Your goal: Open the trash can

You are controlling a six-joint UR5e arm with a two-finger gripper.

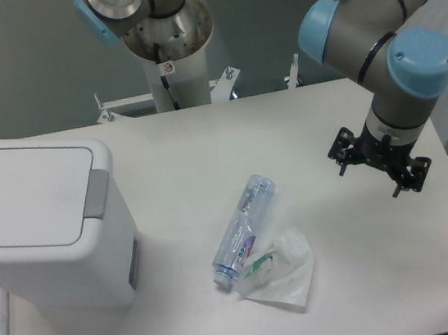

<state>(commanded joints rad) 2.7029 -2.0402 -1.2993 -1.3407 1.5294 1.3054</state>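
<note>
The white worktop fills most of the view, with a grey wall behind it and a blue-capped robot arm joint standing at its far edge.

The trash can stands at the worktop's left edge, toward the near corner. It is a white boxy bin with rounded corners. Its flat lid lies closed, flush with the rim, and the grey push tab sits on the rim at the lid's right side.

The UR5e arm, grey with blue joint caps, reaches in from the upper right and hangs over the right side of the worktop, well apart from the trash can. Its gripper points downward above the surface; the dark fingers are small and seen end-on, so I cannot tell how far apart they stand. Nothing is visibly held in it.

A clear plastic bottle lies on its side near the middle of the worktop, toward the near edge. Touching the bottle's lower end, a crumpled clear plastic wrapper lies just to its right.
</note>
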